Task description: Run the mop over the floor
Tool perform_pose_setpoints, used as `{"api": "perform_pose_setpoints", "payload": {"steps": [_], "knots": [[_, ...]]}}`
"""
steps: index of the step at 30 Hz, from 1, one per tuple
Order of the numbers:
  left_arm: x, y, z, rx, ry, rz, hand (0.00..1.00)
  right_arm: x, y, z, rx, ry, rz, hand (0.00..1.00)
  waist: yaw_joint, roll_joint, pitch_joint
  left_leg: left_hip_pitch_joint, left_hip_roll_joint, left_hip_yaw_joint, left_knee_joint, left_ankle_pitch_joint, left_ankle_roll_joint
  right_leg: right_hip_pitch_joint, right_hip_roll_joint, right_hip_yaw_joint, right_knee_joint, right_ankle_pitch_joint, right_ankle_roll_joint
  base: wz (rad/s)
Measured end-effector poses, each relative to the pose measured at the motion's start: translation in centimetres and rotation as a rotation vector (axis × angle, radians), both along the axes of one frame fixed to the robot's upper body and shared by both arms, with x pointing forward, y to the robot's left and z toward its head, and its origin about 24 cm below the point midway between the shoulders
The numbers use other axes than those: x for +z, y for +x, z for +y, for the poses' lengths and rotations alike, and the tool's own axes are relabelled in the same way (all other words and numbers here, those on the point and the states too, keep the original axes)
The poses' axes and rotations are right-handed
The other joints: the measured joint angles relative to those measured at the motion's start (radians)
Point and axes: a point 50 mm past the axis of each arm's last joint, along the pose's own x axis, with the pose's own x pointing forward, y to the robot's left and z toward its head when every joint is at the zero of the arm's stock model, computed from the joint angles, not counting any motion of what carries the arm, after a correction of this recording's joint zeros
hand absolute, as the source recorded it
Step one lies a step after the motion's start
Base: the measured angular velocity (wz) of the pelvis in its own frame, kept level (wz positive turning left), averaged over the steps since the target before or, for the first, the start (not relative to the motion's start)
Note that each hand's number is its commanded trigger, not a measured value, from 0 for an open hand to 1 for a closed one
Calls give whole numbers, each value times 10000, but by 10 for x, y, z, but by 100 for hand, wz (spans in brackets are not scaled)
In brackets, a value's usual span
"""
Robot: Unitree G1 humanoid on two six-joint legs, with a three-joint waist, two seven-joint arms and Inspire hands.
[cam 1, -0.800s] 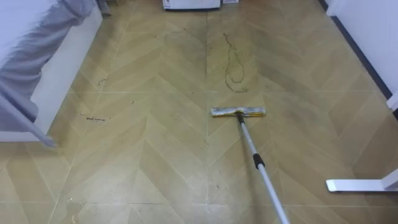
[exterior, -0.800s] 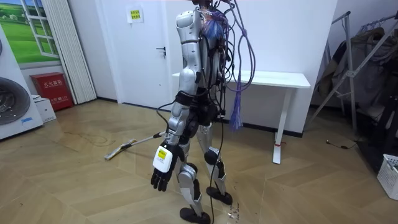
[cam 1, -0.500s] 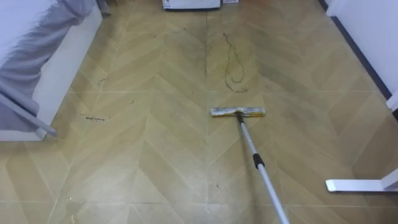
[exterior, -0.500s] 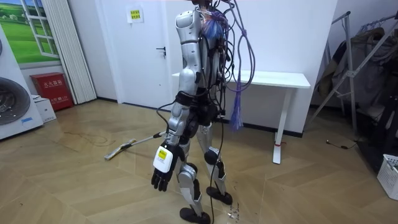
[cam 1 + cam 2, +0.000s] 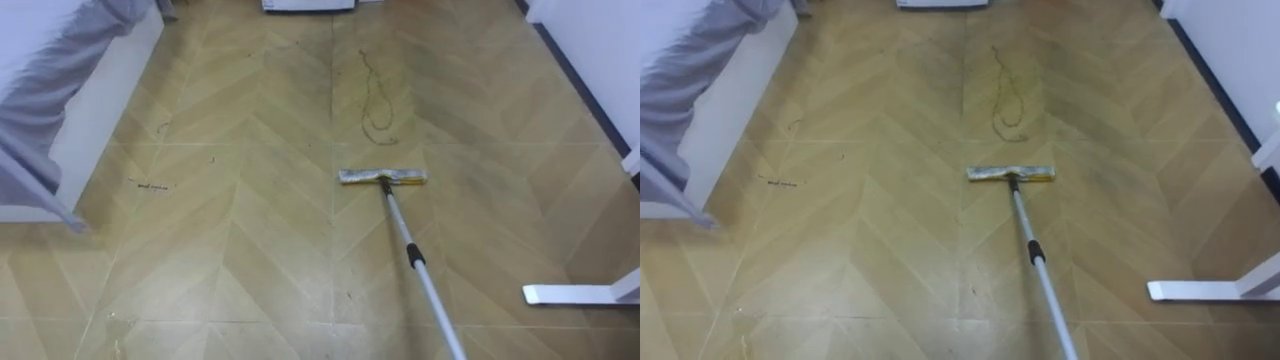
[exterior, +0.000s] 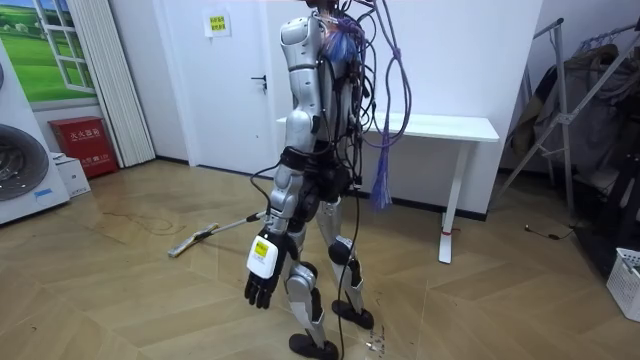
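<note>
**Mop.** The mop lies on the floor ahead of the robot. Its flat head rests on the boards with its long edge running left to right. The handle leaves the middle of the head and runs back toward the robot, slanting to its right, and passes out at the lower edge of the eye views. The long axis is therefore near-to-far, with the head at the far end. A dark collar sits partway along the handle. What grips the near end cannot be told.

**Surface.** The floor is light wood laid in a chevron pattern. A thin dark looped line lies beyond the head and clear of it.

**Surroundings.** A white furniture panel with grey cloth draped over it stands to the left. A white table foot rests on the floor at the lower right.

**Room.** The robot stands upright, facing the room view's left. A white desk is behind it, a door is beyond, and a red box sits by the curtain.

**Hands.** The left hand hangs at the robot's side. Its fingers appear loose and slack and hold nothing.
</note>
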Motion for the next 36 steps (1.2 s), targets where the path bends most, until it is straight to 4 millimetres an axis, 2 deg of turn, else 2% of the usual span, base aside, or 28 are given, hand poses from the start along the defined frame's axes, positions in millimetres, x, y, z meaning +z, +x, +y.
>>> {"api": "perform_pose_setpoints", "payload": {"steps": [4,9,10,14,16,18,20,22,23,25,27,28,29,30,31,32,33,34,35,36], "knots": [[-1,-1,0,-10,-9,90,0,0,1,0,-12,-9,-8,100,1,29,-66,-290,29,-17,55,1,1,-305,16,-19,84,-6,-3,1],[-1,6,-1,-72,-36,24,0,0,6,0,-12,-7,-107,100,-44,35,-61,-952,53,-62,329,5,9,-977,10,-76,457,-74,-3,4],[-1,8,-2,-195,-60,5,0,0,9,0,-1,-25,-111,100,-54,98,-73,-1245,79,-71,484,5,12,-1285,15,-90,645,-102,-8,6],[-1,27,-5,-427,-186,-392,0,1,19,-1,29,-274,-369,100,-46,200,8,-2285,186,-53,1155,-62,96,-2363,8,-139,1488,-336,-40,6],[-1,35,-5,-466,-201,-512,0,1,21,-2,-148,-410,-432,100,-24,224,64,-2939,171,-31,1601,-122,133,-3242,-123,-113,2433,-654,-48,0],[-1,37,-6,-442,-222,-564,0,0,17,-2,-344,-488,-304,100,34,235,71,-3402,180,-63,1984,-215,151,-3863,-225,-21,3125,-930,-41,0],[-1,38,-7,-313,-271,-592,0,0,13,-1,-549,-506,-186,100,77,275,62,-3993,173,-60,2520,-387,157,-4555,-321,59,3912,-1244,-74,-2],[-1,40,-8,-54,-335,-643,0,-1,9,-2,-976,-530,-115,100,121,410,90,-4880,172,-112,3544,-747,140,-5473,-376,112,5123,-1762,-110,0],[-1,39,-8,42,-347,-606,0,-1,8,-1,-1056,-535,-109,100,146,436,98,-5084,169,-136,3833,-820,131,-5672,-388,132,5420,-1893,-118,4],[-1,40,-8,340,-392,-652,0,-2,3,0,-1667,-538,-49,100,327,516,52,-5856,114,-280,4828,-1038,60,-6386,-503,34,6524,-2333,-247,14],[-2,43,-9,571,-470,-703,0,-2,4,1,-2034,-616,-149,100,371,569,12,-6510,-2,-447,5631,-1093,-37,-6945,-605,-105,7377,-2688,-343,31],[-2,42,-8,812,-498,-689,0,-2,8,1,-2152,-623,-225,100,483,549,8,-6907,34,-430,6198,-1140,-131,-7303,-719,-72,7936,-2977,-519,17],[-2,40,-8,984,-537,-671,0,-1,13,1,-2190,-635,-322,100,583,569,6,-7108,77,-437,6551,-1130,-160,-7440,-706,-61,8195,-3089,-573,-9],[-2,35,-7,1239,-568,-563,0,0,21,-1,-2162,-673,-445,100,791,565,5,-7509,203,-409,7346,-1017,-346,-7664,-679,-26,8713,-3329,-699,-20],[-2,33,-6,1402,-595,-528,0,2,32,-4,-2122,-732,-564,100,905,511,43,-8053,236,-466,8375,-542,-619,-7852,-664,32,9225,-3580,-770,-20],[-3,29,-6,1504,-593,-421,0,3,39,-6,-2100,-751,-660,100,944,501,48,-8369,239,-478,8891,-116,-640,-7914,-651,75,9470,-3656,-832,-22],[-3,24,-7,1507,-587,-270,0,7,55,-10,-2155,-755,-983,100,1151,398,108,-9035,260,-490,9938,953,-661,-8039,-591,237,9866,-3789,-939,-44],[-4,19,-9,1476,-617,-140,0,13,73,-16,-2198,-723,-1372,100,1491,362,130,-9642,373,-386,11049,1971,-725,-8116,-553,401,10235,-3889,-1117,-59],[-4,17,-9,1548,-634,-113,0,16,83,-19,-2241,-644,-1631,100,1648,353,135,-9906,423,-305,11571,2140,-730,-8168,-514,480,10376,-3929,-1182,-55],[-4,15,-6,1539,-576,-92,0,22,102,-21,-2323,-416,-2126,100,1727,291,171,-10195,439,-183,12003,2011,-622,-8202,-505,529,10517,-3991,-1157,-21]]}}
